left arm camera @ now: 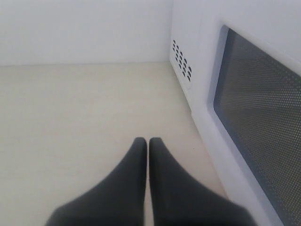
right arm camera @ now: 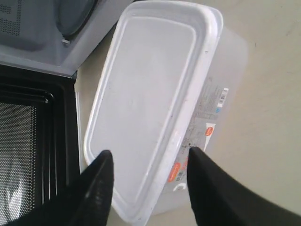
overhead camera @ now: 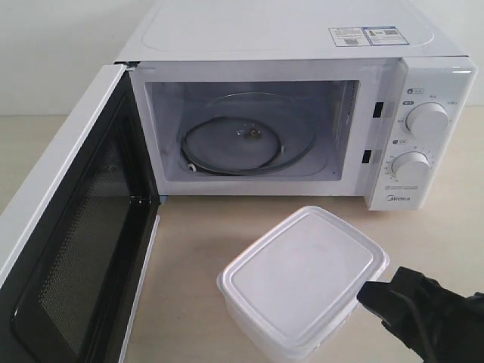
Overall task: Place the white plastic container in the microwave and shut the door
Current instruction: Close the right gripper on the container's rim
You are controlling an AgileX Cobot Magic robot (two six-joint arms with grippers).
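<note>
Surface: pale wood-grain table [overhead camera: 197,249], matte, bare between microwave and container.
Room: plain white wall [overhead camera: 60,53] behind the table; even, soft light.
Microwave [overhead camera: 302,45]: white, at the far side of the table, cavity open to view; glass turntable [overhead camera: 242,140] inside; two round knobs [overhead camera: 426,119] on the right panel; stickers [overhead camera: 365,35] on top.
Door [overhead camera: 45,227]: swung wide to the left, black mesh inner face turned to the cavity, reaching to the near left.
Container [overhead camera: 302,280]: on the table in front of the microwave, near and right of centre, lid on, well outside the cavity; red-marked label [right arm camera: 210,129] on one side.
Right gripper [right arm camera: 150,153]: at the near right, fingers spread and straddling the container's right-hand rim; contact cannot be told.
Left gripper [left arm camera: 148,141]: fingers pressed together, holding nothing, over bare table beside the door's outer face; out of the exterior view.
Vents [left arm camera: 182,60]: dark slots on the microwave's left side.
</note>
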